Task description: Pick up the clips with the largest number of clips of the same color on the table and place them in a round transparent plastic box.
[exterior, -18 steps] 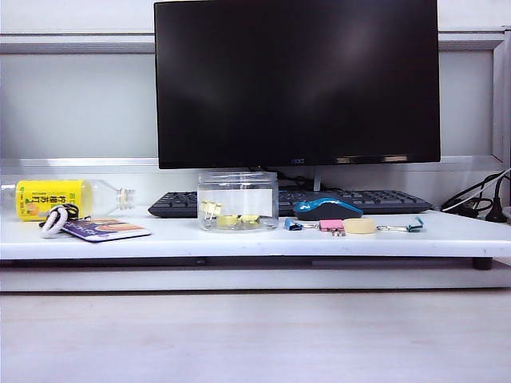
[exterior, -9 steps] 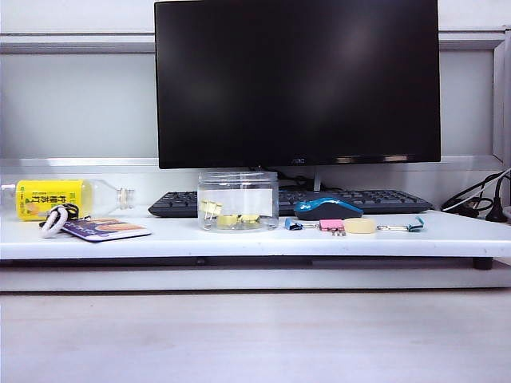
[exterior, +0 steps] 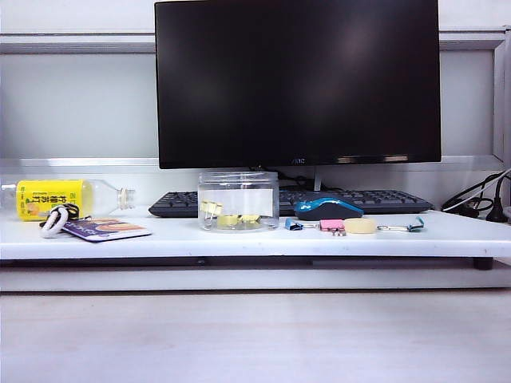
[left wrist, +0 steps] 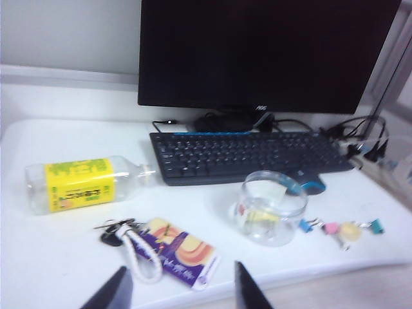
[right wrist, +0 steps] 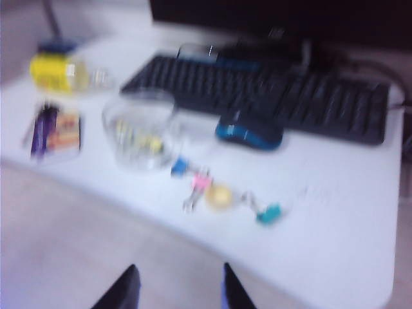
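In the exterior view, the round clear box (exterior: 238,201) stands on the white counter (exterior: 239,238) in front of the keyboard (exterior: 172,204), and the yellow clips (exterior: 227,215) lie inside it on the bottom. Three can be made out, though the plastic blurs them. Just to its right sit a blue clip (exterior: 293,225), a pink clip (exterior: 331,226), a pale round piece (exterior: 359,226) and a teal clip (exterior: 416,225), all outside the box. Judged from this, the sorting looks finished, with nothing yellow and clip-shaped left on the counter. Neither arm shows here.

In the left wrist view, the left gripper (left wrist: 182,290) hangs above the counter's near edge, its fingers spread apart and empty, well back from the box (left wrist: 273,207).

In the right wrist view, blurred, the right gripper (right wrist: 178,288) hangs in front of the counter with its fingers apart and nothing between them. The box (right wrist: 138,133) with yellow inside lies well ahead, the coloured clips beside it.
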Controlling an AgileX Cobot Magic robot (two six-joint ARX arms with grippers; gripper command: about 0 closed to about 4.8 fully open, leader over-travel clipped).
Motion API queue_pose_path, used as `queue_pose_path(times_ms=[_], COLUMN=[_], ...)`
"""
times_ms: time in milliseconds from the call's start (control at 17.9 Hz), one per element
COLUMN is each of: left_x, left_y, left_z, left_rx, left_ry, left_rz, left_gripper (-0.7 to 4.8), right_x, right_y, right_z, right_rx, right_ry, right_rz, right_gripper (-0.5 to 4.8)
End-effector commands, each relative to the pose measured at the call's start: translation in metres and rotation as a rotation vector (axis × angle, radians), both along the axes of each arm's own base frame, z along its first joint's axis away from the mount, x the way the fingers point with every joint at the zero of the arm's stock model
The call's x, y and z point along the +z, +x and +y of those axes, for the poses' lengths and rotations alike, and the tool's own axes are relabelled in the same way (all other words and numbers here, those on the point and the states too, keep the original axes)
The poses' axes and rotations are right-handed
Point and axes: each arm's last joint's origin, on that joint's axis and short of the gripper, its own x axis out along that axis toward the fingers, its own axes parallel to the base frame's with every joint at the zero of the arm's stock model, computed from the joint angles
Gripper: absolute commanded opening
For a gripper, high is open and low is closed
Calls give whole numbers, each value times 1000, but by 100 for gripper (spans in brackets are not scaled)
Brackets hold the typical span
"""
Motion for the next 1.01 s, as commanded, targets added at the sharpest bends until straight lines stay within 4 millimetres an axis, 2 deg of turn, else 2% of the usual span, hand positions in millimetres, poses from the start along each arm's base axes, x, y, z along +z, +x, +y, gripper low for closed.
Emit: queue_pose_path(times_ms=[56,168,280,336,392,448,504,560,1008], left_x=[3,-4,-20,-29,-39,-46,-51,-53,-67], left_y=[6,13,22,25,29,32,33,34,38], left_z=[-6,-15,-23,-26,-28,-29,-30,-30,-32], left_rx=[-102,-243,-350,-365,-369,-370,-371,-370,-358], left_ry=[14,32,54,80,90,100,126,143,205], left_rz=[-145,-242,-263,-247,-217,-198,-197,-199,-159], left_gripper=[213,209,208,205,202,144,63,45,46], right_x=[8,1,-11,-18,-25,-31,-36,-40,-72], right_y=[3,8,14,17,19,21,23,24,30], right_z=[1,5,9,10,12,13,13,14,17], right_rx=[-6,26,44,43,40,39,38,38,36], right_ry=[86,108,116,112,106,102,100,98,49], right_rz=[-86,-123,-133,-127,-116,-107,-104,-102,-15], right_gripper=[165,134,134,110,64,47,41,39,39])
